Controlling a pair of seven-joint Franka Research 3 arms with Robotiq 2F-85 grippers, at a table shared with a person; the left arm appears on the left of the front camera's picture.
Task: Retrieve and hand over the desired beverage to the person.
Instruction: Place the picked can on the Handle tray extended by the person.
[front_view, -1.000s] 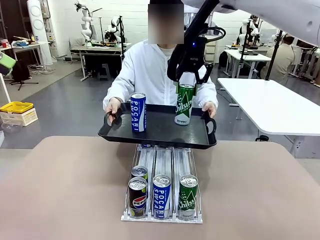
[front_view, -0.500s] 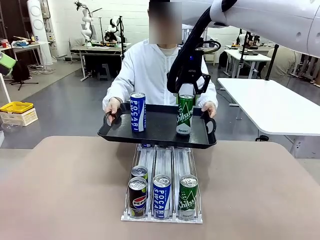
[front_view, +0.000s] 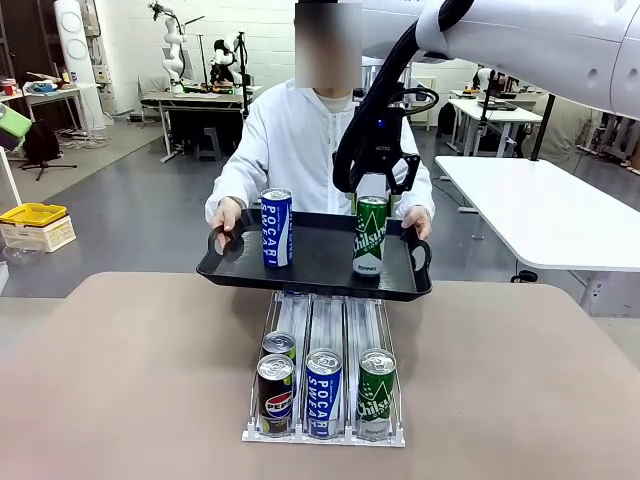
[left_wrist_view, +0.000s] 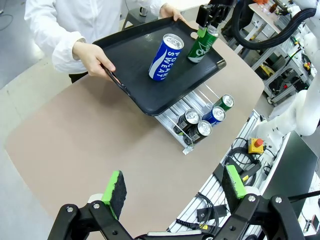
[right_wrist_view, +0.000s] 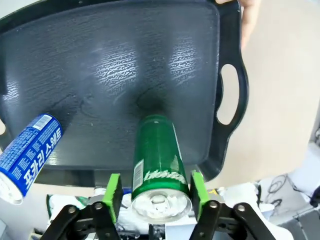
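Note:
The person (front_view: 290, 140) in a white jacket holds a black tray (front_view: 315, 268) by both handles over the table's far edge. A green Chilsung can (front_view: 369, 235) stands upright on the tray's right half, and a blue Pocari Sweat can (front_view: 276, 227) stands on its left. My right gripper (front_view: 372, 190) sits over the green can's top. In the right wrist view the green pads (right_wrist_view: 114, 194) flank the can (right_wrist_view: 157, 160) with a thin gap on the left side, so the jaws are slightly open. My left gripper (left_wrist_view: 173, 187) hangs open high above the table, holding nothing.
A wire rack (front_view: 325, 435) at the table's middle holds a Pepsi can (front_view: 275, 397), a Pocari can (front_view: 323, 392) and a green can (front_view: 376, 395) in front, with another can (front_view: 279, 345) behind. The person's hands (front_view: 225, 213) grip the tray handles. A white table (front_view: 540, 215) stands at the right.
The right gripper lowered the green can until it stood on the tray, then its jaws began to part from the can. The left arm has not moved.

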